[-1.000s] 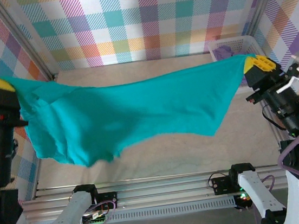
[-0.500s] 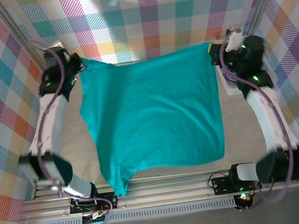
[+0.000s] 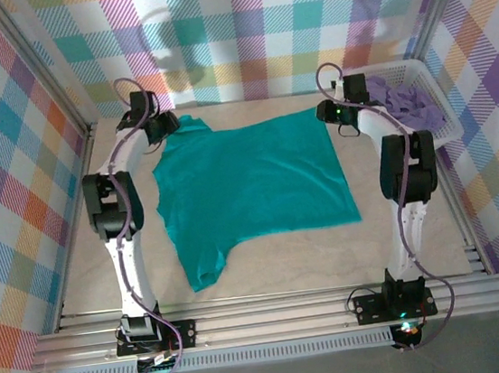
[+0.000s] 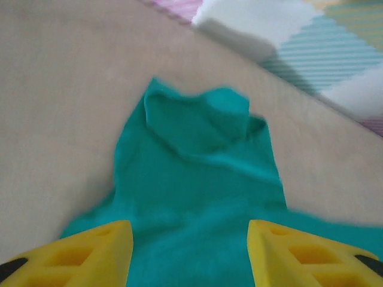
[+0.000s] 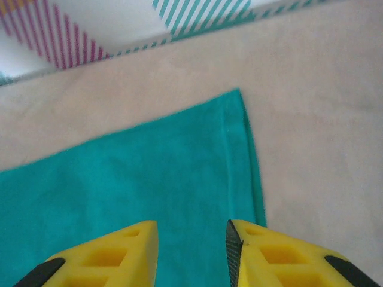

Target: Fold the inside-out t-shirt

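- T-shirt [image 3: 249, 182]: teal-green, lies spread mostly flat on the table [image 3: 268, 261], in the far half, about mid btw the left and right edges.
- Its far edge runs across near the table's far edge. The far-left corner is bunched w/ a few soft folds, and the far-right corner is a clean, straight hem.
- Near-right corner is squared off. On the near-left side a narrower part trails toward the table's near edge and ends in a rumpled tip.
- Left gripper [image 3: 167, 124]: at the shirt's far-left corner, arm stretched out along the table's left side.
- Left wrist cam: yellow fingers [image 4: 90, 251] stand wide apart w/ nothing clamped. The folded shirt corner [image 4: 197, 155] lies on the table in front of and under the gap.
- Right gripper [image 3: 324, 112]: at the shirt's far-right corner, arm stretched along the right side.
- Right wrist cam: yellow fingers [image 5: 269, 257] parted w/ a narrower gap, not pinching cloth. The hem corner [image 5: 236, 137] lies flat just past the tips.
- White basket [image 3: 390, 66]: in the table's far-right corner, just beside the right gripper, w/ a lavender garment [image 3: 407, 99] heaped inside.
- Plaid walls [image 3: 240, 33] on three sides, metal rail [image 3: 274, 315] along the near edge.
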Controlling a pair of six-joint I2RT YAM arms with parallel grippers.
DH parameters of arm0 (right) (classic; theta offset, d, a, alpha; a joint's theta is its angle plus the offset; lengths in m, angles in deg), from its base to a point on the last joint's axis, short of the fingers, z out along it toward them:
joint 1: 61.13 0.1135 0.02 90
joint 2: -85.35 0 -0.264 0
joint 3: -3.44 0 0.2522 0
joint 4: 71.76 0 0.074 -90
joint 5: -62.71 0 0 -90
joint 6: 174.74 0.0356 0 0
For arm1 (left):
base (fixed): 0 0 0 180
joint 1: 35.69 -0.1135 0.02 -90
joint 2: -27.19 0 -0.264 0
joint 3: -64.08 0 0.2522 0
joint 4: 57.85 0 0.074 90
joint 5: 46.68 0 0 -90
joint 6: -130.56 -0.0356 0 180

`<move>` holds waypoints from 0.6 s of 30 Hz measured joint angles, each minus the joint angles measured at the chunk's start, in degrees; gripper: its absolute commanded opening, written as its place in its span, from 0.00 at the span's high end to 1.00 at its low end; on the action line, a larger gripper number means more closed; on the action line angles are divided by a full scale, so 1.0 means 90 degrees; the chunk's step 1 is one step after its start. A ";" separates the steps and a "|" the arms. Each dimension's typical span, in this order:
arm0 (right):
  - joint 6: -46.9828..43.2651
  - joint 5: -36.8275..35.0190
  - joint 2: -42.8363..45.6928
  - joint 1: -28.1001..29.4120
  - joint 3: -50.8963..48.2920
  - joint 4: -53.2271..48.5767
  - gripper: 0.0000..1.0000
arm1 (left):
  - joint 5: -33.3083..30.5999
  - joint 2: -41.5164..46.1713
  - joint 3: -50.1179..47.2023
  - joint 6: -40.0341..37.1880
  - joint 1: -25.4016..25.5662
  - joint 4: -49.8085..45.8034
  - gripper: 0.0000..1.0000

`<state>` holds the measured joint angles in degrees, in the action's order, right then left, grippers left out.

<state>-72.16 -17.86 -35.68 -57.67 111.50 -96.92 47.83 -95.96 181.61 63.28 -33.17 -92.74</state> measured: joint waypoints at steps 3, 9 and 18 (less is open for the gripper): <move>0.0024 0.0029 0.1083 0.0219 -0.0957 -0.0182 0.58 | 0.0182 0.1681 -0.2135 0.0449 0.0073 0.0712 0.46; 0.0413 0.0386 0.2698 0.0612 -0.2885 -0.0376 0.51 | 0.0495 0.3878 -0.5212 0.1163 0.0520 0.2115 0.44; 0.0865 0.0653 0.2727 0.0554 -0.3908 -0.0741 0.50 | 0.0855 0.4051 -0.6807 0.1178 0.0729 0.2327 0.42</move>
<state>-64.38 -11.98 -11.14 -52.68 76.34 -103.58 55.53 -59.50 120.34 73.88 -26.61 -71.80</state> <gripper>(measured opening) 0.503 0.576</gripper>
